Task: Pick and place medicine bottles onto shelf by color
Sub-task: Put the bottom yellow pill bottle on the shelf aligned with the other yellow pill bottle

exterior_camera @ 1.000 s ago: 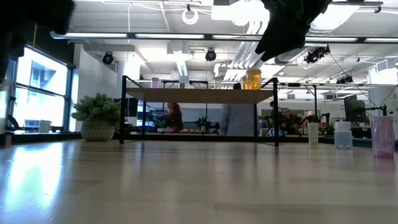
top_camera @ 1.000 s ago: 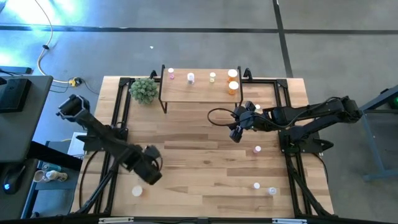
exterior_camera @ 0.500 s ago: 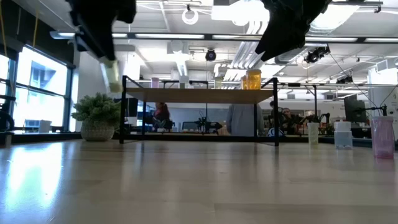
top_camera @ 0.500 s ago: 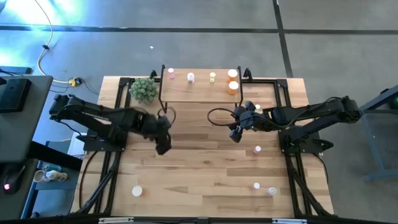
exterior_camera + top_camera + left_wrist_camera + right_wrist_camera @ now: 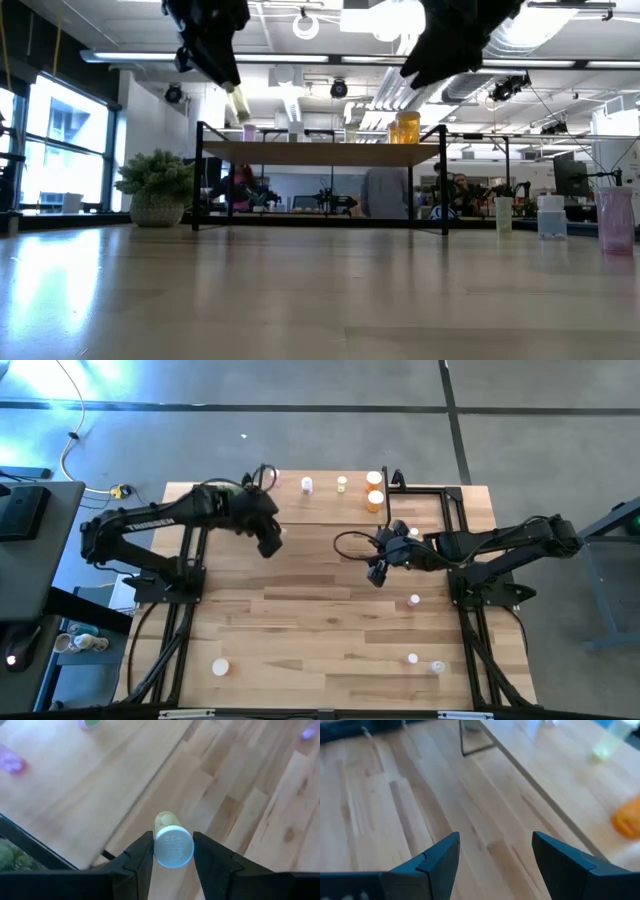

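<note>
I'm roughly midway, by my judgement. On the shelf (image 5: 320, 510) I can count five bottles in the high view: a pink one at the left end, a pale pink one (image 5: 306, 484), a yellow-green one (image 5: 342, 483) and two orange ones (image 5: 374, 479) (image 5: 375, 500) at the right end; my left arm partly covers the shelf's left end. My left hand (image 5: 173, 851) is clamped on a yellow-green bottle (image 5: 170, 840), white cap toward the wrist camera, carried above the shelf's front-left edge. My right hand (image 5: 495, 855) hangs wide and empty over the counter (image 5: 300, 610), just in front of the shelf's right end. At least five bottles remain loose on the counter: one at the front left (image 5: 220, 668) and the others on the right side (image 5: 414, 600) (image 5: 412, 658) (image 5: 437, 667).
</note>
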Tool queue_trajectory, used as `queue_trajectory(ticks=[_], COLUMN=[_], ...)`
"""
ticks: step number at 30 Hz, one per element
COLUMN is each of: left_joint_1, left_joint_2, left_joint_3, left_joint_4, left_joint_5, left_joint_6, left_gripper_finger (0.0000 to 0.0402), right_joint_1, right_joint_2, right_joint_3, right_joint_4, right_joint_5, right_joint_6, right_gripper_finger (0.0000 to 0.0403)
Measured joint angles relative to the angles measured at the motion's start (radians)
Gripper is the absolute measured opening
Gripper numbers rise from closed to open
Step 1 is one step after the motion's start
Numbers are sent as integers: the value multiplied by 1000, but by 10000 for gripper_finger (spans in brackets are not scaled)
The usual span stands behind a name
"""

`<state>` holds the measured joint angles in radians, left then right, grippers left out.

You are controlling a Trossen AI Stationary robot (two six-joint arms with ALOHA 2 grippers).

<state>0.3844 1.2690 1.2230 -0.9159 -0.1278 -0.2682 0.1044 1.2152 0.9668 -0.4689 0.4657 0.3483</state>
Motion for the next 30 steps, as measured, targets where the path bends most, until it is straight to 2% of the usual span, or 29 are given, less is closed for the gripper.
queue_trajectory(ticks=[6,11,18,23,27,30], left_joint_1=[34,16,-21,-50,-81,-99], left_joint_2=[0,0,1,1,1,1], left_joint_3=[29,36,36,36,36,36], left_joint_4=[0,1,1,5,5,10], left_joint_5=[96,106,106,103,93,93], left_joint_6=[11,11,11,11,11,33], left_gripper_finger=[119,119,120,120,120,120], right_joint_1=[-1,-32,-100,-152,-168,-170], right_joint_2=[17,89,229,327,424,498], right_joint_3=[0,0,1,2,66,156], right_joint_4=[197,428,724,872,900,854], right_joint_5=[-24,-167,-200,-311,-391,-400], right_joint_6=[-214,-370,-425,-404,-375,-398], right_gripper_finger=[241,241,241,241,241,241])
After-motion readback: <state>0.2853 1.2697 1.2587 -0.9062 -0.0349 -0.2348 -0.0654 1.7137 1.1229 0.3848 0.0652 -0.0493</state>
